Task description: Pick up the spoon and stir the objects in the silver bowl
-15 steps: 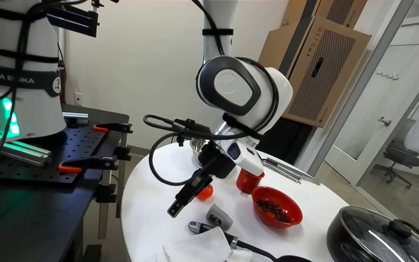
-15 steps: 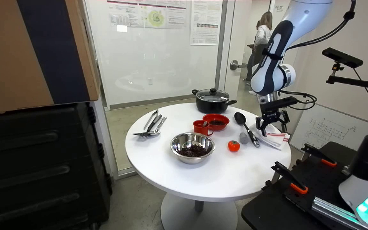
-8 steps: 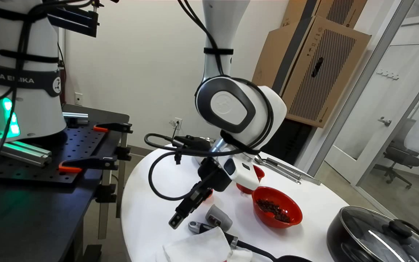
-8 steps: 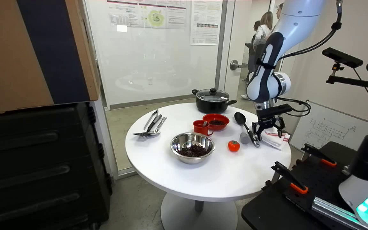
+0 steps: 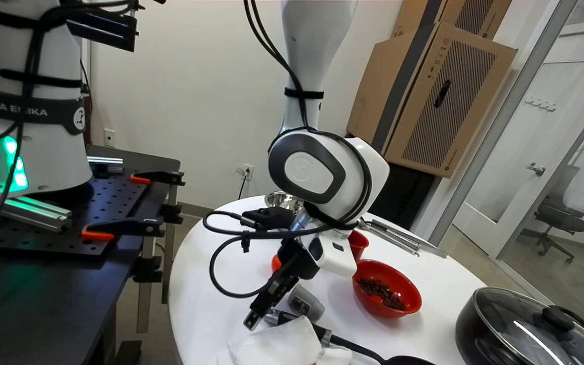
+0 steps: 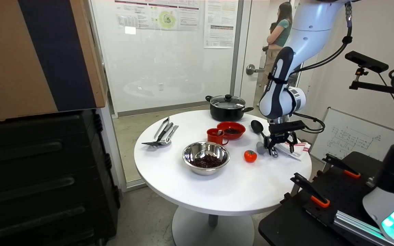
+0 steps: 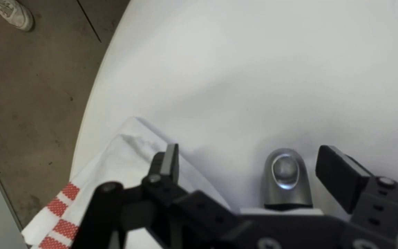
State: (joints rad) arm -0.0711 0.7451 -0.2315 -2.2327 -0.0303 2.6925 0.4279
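In the wrist view the gripper [image 7: 248,152] has its 2 fingers [image 7: 339,174] spread wide, and the grey handle end of the spoon [image 7: 287,195] shows between them — nearer the finger at the right of that view, with white table [image 7: 240,76] visible on either side of it. Whether the fingers reach down to its level, I cannot tell. A white cloth [image 7: 123,162] with red checks shows below the other finger, at the table's edge.

In an exterior view the silver bowl [image 6: 200,171] stands upright on the table with a layer of small dark pieces [image 6: 208,161] inside. The spoon lies well apart from it, black head towards a lidded pot [image 6: 226,115], handle end showing between the fingers. A tomato [image 6: 250,156] sits between the silver bowl and the gripper; a red mug [image 6: 214,138] and a red bowl [image 6: 234,136] stand near each other beyond the silver bowl. More utensils [image 6: 164,132] lie bunched at the left.

In an exterior view the arm [image 5: 304,167] slants down, hiding part of the silver bowl, and the gripper shows side-on, its tips near the handle's end. A small grey object [image 5: 306,302] lies just beside the handle in both exterior views. Cardboard boxes [image 5: 444,96] — at least 2 — are stacked in the background.
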